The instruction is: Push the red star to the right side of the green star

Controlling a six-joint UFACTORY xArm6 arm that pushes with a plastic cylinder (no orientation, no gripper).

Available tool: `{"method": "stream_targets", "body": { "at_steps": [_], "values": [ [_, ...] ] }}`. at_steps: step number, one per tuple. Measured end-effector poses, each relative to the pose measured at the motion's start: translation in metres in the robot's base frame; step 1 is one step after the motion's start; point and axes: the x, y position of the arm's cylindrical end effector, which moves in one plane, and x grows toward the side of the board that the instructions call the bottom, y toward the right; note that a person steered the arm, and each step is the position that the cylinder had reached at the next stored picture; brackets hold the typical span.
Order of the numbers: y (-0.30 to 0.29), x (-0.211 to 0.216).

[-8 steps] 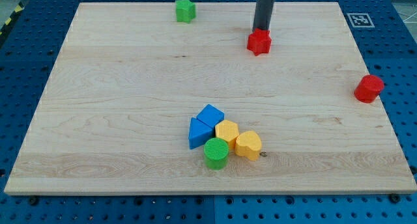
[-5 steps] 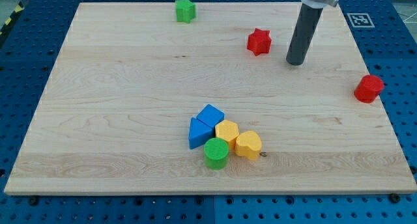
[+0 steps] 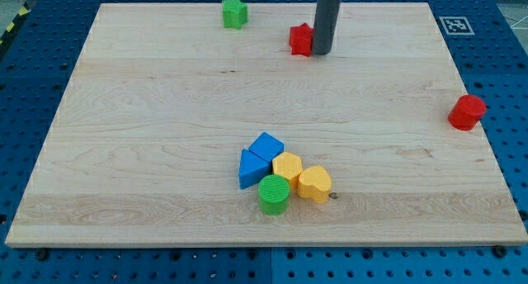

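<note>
The red star [image 3: 300, 39] lies near the view's top, a little right of centre. My tip [image 3: 321, 52] stands right against its right side. The green star [image 3: 235, 12] sits at the board's top edge, to the left of the red star and slightly higher, with a gap of bare wood between them.
A red cylinder [image 3: 467, 112] sits near the board's right edge. A cluster lies at the lower middle: a blue cube [image 3: 266, 145], a blue wedge [image 3: 250, 168], a yellow block [image 3: 288, 166], a yellow heart-like block [image 3: 314, 184] and a green cylinder [image 3: 274, 194].
My tip went from above the red star round to its right, then swept left against it. The red star slid left and slightly up, towards the green star.
</note>
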Motion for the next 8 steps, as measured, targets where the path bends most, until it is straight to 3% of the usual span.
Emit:
{"method": "stream_targets", "body": {
  "at_steps": [5, 8],
  "values": [
    [-0.043, -0.002],
    [-0.067, -0.047]
  ]
}}
